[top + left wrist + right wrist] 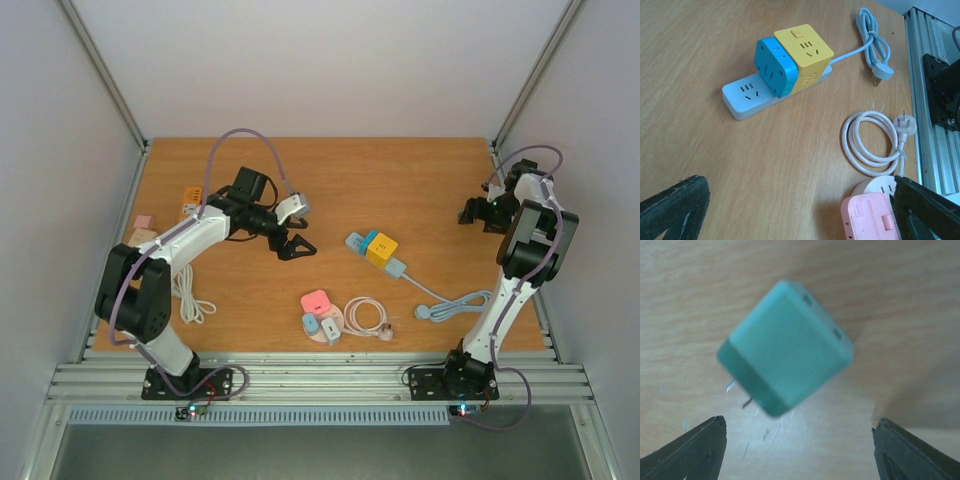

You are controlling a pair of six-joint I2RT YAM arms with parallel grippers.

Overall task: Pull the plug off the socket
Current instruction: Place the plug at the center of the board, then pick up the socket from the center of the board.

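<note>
A white power strip (pixel 392 264) lies mid-table with a blue cube plug (pixel 369 241) and a yellow cube plug (pixel 382 249) seated in it. The left wrist view shows the strip (pixel 746 96), the blue cube (pixel 771 65) and the yellow cube (pixel 804 52). My left gripper (pixel 296 245) is open and empty, left of the strip and apart from it (pixel 800 210). My right gripper (pixel 478 211) is open at the far right. A green cube plug (pixel 785 347), blurred, with bare prongs showing, sits loose just beyond its open fingers (pixel 797 450). It is hidden in the top view.
A pink plug (pixel 317 301) (pixel 867 217) sits on a round white socket (pixel 326 326) beside a coiled white cable (pixel 365 317) (pixel 870 142). The strip's pale blue cord (pixel 455 305) runs right. An orange strip (pixel 190 203), small blocks (pixel 142 222) and white cable (pixel 190 295) lie at left.
</note>
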